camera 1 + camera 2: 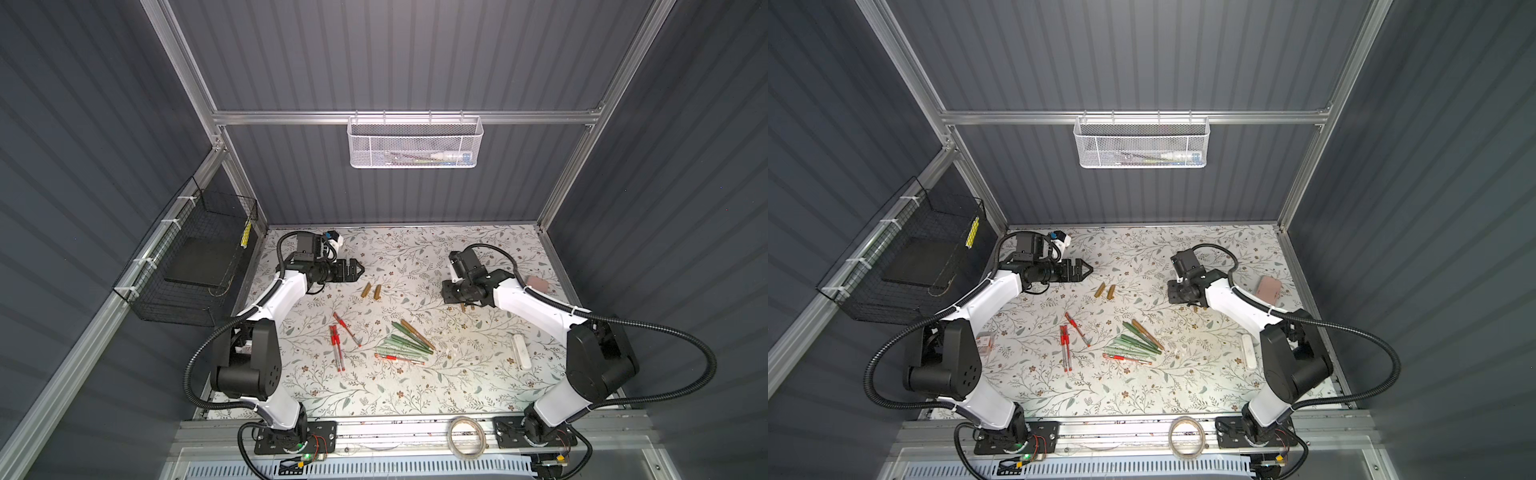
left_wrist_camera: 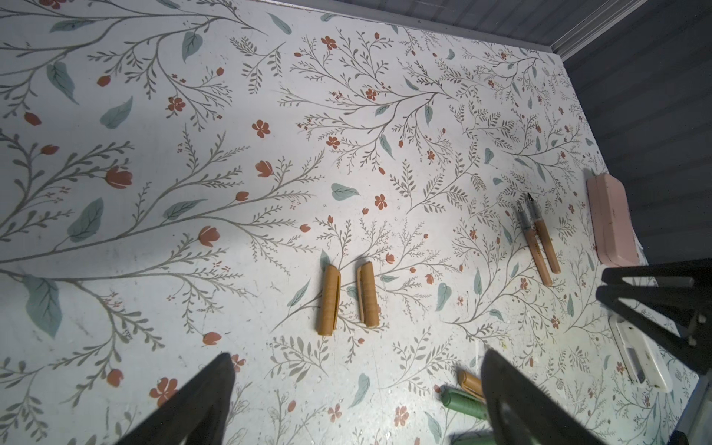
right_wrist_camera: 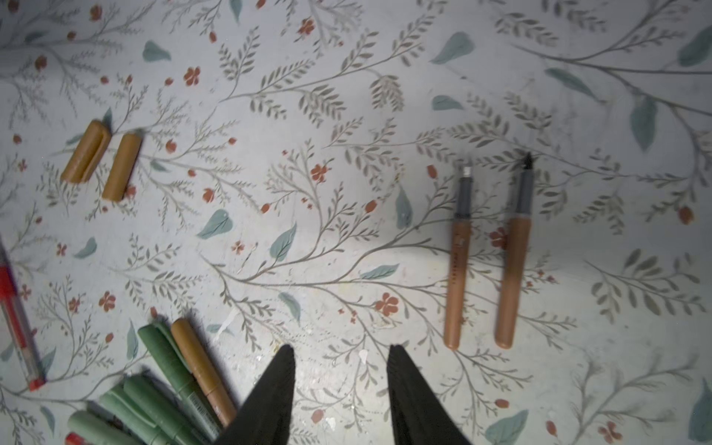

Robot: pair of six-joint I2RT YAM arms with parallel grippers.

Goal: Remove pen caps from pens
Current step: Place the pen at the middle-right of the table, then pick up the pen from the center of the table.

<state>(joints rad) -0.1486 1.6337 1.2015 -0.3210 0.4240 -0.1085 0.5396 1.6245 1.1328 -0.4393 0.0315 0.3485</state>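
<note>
Your left gripper (image 1: 358,269) hangs over the far left of the table (image 1: 478,374). Its fingers (image 2: 200,393) are spread as wide as they go and hold nothing. Your right gripper (image 3: 340,348) points down over the far right side. In the right wrist view its fingers (image 3: 408,393) stand partly apart with only bare table between them, so it grips nothing.

Two gold-brown caps (image 1: 372,291) lie side by side, just apart, on the far middle of the table between the two grippers. Two uncapped gold-brown pens (image 3: 485,262) lie parallel and close together just to the right of the right gripper's fingers, dark tips pointing away from it. In both top views the gripper hides most of them.

Nearer you, in the middle, the green pens (image 1: 399,347) lie fanned in a pile with their caps on, and one capped gold-brown pen (image 1: 417,334) lies along the pile's far right edge. The red-banded pens (image 1: 336,349) lie to the left of the pile, with one more along its near edge.

A white bar (image 1: 521,351) lies at the near right, and a pink case (image 1: 540,284) lies at the far right edge
</note>
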